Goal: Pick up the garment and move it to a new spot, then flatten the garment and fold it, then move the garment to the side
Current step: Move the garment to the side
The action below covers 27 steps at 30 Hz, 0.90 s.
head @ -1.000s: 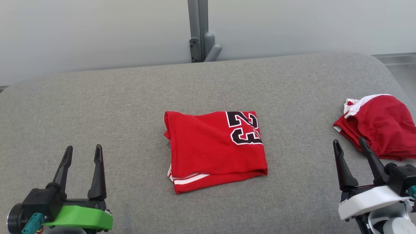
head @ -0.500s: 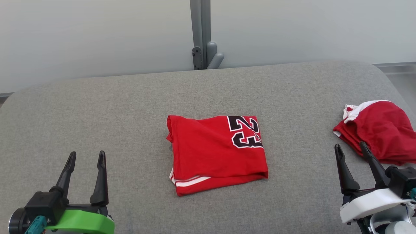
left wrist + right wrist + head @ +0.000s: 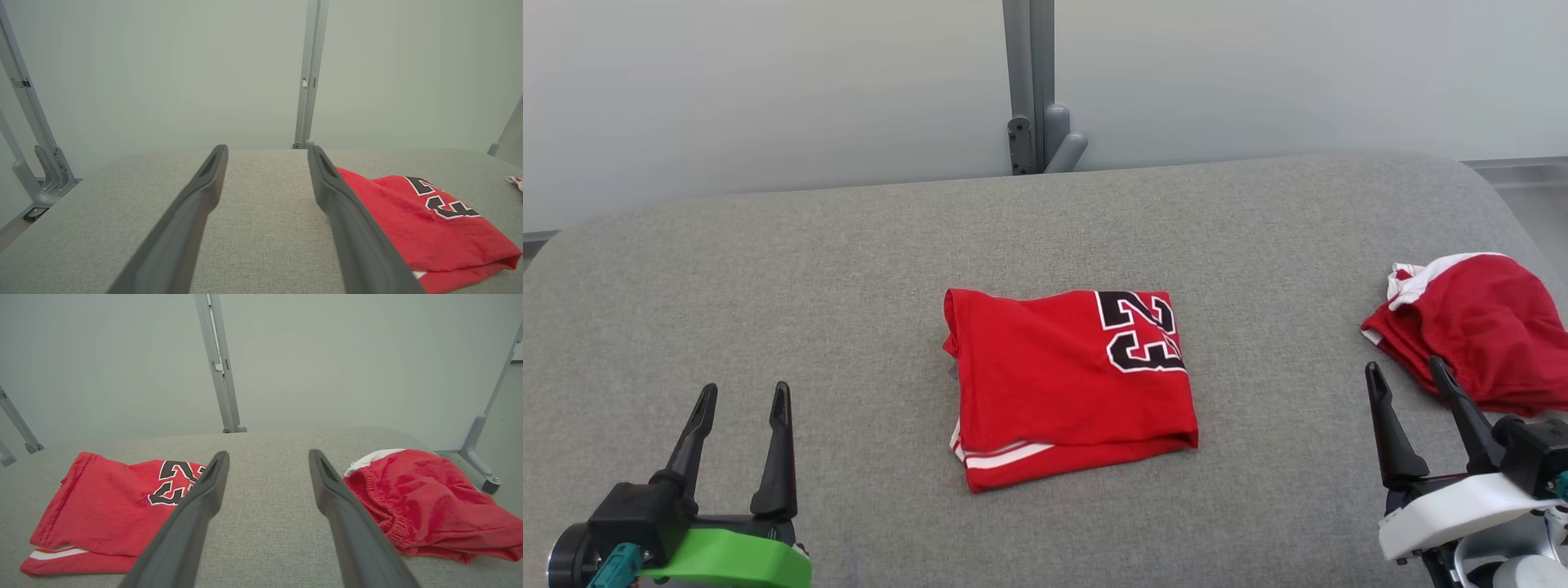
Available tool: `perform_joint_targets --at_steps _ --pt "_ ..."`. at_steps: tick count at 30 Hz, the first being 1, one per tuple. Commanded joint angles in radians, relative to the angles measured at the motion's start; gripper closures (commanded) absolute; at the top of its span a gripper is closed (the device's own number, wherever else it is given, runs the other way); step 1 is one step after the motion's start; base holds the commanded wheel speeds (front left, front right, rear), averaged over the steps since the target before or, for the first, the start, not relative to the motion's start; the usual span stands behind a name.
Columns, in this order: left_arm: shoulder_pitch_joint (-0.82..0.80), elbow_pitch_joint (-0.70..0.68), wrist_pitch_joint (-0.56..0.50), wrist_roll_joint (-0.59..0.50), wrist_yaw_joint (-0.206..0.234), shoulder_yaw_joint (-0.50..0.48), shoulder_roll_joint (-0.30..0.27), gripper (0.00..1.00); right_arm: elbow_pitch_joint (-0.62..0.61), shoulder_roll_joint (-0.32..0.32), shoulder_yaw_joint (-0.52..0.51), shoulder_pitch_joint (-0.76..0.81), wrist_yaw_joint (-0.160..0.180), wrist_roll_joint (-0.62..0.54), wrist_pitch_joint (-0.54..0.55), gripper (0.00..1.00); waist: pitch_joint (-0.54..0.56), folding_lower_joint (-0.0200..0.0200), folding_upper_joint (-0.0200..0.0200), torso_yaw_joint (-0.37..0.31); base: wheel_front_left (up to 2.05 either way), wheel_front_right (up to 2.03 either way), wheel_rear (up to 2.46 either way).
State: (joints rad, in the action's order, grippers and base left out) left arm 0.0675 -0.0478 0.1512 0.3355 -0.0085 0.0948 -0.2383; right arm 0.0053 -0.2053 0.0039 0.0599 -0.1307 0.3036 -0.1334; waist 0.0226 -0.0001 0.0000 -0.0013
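- Garment, a folded red jersey, lies ahead of both hands, between them, touching neither.
- Likely soft, light, limp; pinching the thick folded edge nearest the hands should keep layers together.
- Left hand and right hand stand wide open, empty.
- Grey cloth tabletop looks grippy; crumpled red shorts lie just beyond the right hand; pale wall behind.

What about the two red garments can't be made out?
Head view: folded jersey, lower layers hidden under its top layer.
Head view: red shorts, cut off by the right edge; near edge behind a finger of the right gripper.
Left wrist view: jersey's left part behind a finger of the left gripper.
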Motion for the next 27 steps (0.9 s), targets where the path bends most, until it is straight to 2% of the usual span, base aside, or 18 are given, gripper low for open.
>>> perform_joint_targets --at_steps 1,15,20,27 --pt "-0.003 0.002 0.004 0.009 0.005 0.0 -0.008 0.0 0.003 -0.004 -0.004 0.008 0.0 0.002 -0.003 0.0 0.001 0.0001 0.0 0.0 0.0 0.0 0.0" --pt "-0.037 -0.001 0.018 0.009 0.006 0.013 -0.009 0.0 0.002 -0.006 -0.012 -0.005 0.0 0.007 0.007 0.0 -0.019 0.0001 0.0 0.019 0.0 0.0 0.0" --pt "-0.099 -0.019 0.037 0.002 -0.002 0.019 -0.008 0.0 0.027 -0.019 0.008 -0.076 0.0 0.022 0.018 0.0 -0.109 0.0001 0.0 0.037 0.0 0.0 0.0" --pt "-0.206 -0.011 0.071 -0.011 -0.016 0.04 0.015 0.0 0.162 -0.038 0.116 -0.225 0.0 0.05 0.018 0.0 -0.237 0.0001 0.0 0.078 0.0 0.0 0.0"
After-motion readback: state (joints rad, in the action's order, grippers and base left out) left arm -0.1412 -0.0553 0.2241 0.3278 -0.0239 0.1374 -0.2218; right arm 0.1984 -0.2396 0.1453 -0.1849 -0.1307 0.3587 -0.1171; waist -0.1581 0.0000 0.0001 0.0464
